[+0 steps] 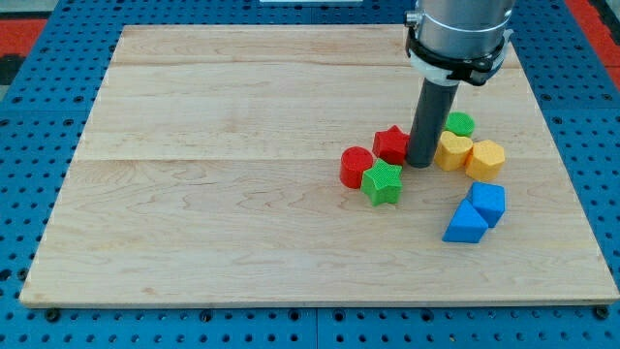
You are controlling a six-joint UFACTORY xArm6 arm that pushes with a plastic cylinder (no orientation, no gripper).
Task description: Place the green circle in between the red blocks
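My tip (pixel 421 163) sits on the board (pixel 242 194), right of centre, w/ the dark rod rising to the grey arm housing (pixel 457 34) at the view's top. Tool state: plain rod, no jaws, nothing grasped; it only rests against or near blocks. Cannot tell whether the tip actually touches any block.

Nearest items: red star-like block (pixel 391 143) just beside the tip on the view's left. Yellow block (pixel 451 151) just beside it on the view's right, w/ a second yellow block (pixel 485 158) touching that one further right. Green circle (pixel 460 123) lies behind the rod, toward the view's top-right, partly hidden by it, touching or nearly touching the first yellow block.

Further out: red cylinder (pixel 356 166) lies down-left of the red star-like block; the two reds are close, gap narrow. Green star (pixel 383 182) sits at the red cylinder's lower right, touching it. Blue cube (pixel 488 202) and blue wedge-like block (pixel 465 223) are toward the view's bottom-right, touching each other, apart from the yellows.

Room: the whole left half of the board is bare wood, likewise the strip along the bottom edge. Blocks cluster in the right half; the right edge is near the second yellow and the blue cube. Blue pegboard (pixel 39 145) surrounds the board.
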